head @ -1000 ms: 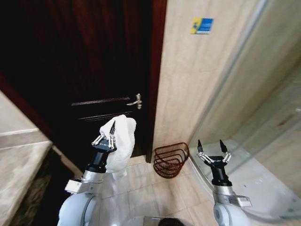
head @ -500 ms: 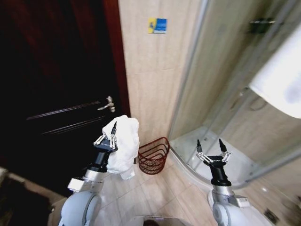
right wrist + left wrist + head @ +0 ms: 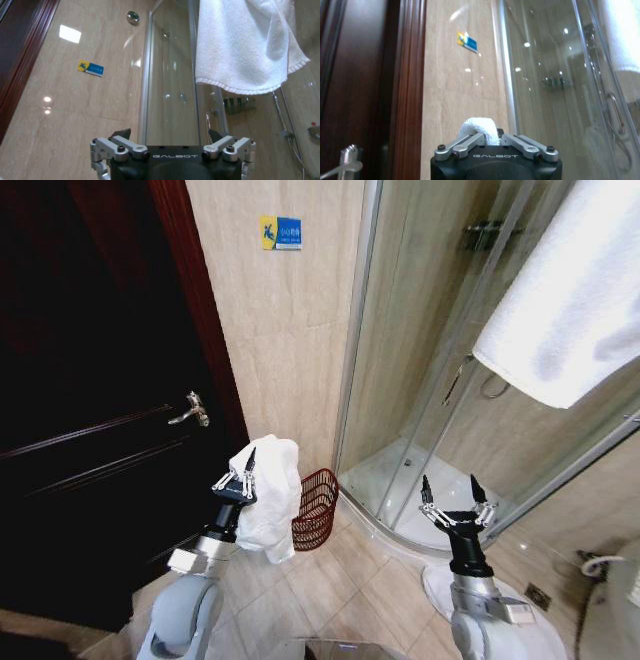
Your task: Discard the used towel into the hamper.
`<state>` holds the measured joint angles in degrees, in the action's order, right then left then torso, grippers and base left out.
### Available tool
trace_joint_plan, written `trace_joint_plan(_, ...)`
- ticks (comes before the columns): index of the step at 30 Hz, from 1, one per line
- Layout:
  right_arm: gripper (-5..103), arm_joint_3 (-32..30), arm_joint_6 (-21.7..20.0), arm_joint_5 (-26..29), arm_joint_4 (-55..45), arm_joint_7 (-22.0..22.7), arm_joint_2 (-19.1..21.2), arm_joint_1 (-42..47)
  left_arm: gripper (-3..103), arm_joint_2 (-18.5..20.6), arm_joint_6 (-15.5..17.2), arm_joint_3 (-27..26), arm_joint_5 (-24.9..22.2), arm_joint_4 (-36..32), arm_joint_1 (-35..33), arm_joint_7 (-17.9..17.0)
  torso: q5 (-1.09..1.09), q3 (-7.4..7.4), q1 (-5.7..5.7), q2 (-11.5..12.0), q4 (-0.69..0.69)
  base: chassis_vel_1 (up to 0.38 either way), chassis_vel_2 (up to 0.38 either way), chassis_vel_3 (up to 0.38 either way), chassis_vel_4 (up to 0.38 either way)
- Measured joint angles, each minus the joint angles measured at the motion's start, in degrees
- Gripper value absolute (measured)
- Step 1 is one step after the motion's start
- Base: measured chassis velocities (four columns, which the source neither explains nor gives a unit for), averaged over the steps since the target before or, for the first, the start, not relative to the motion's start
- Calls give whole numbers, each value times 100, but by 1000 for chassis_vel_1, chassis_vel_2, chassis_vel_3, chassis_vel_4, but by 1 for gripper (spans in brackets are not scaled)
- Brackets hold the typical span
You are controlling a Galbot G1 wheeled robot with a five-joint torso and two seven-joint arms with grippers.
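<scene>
Here the hamper (image 3: 316,508) sits just beside the towel-holding left tool (image 3: 244,468).

Beige tiled wall (image 3: 285,340) — dark door (image 3: 90,410) left, glass shower enclosure (image 3: 420,380) right.

Towel (image 3: 268,498) — left of hamper (image 3: 315,508)

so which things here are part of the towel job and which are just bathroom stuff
Part of the job:
- used towel, held up in the left gripper
- hamper, on the floor by the wall

Just there:
- right gripper, open, holding nothing
- hanging towel
- dark door and its handle
- shower enclosure
- blue wall sign
</scene>
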<state>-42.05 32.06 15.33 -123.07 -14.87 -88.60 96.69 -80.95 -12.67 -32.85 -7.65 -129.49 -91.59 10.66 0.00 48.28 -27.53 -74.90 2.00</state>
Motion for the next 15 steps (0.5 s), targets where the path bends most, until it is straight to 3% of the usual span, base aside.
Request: trace_joint_plan(15,100,-15,264,-163,-39,-35,-166,60,1,133,88,15,56,207,-20,-6,1,0,0,0,0,-6,-7,-9,-7)
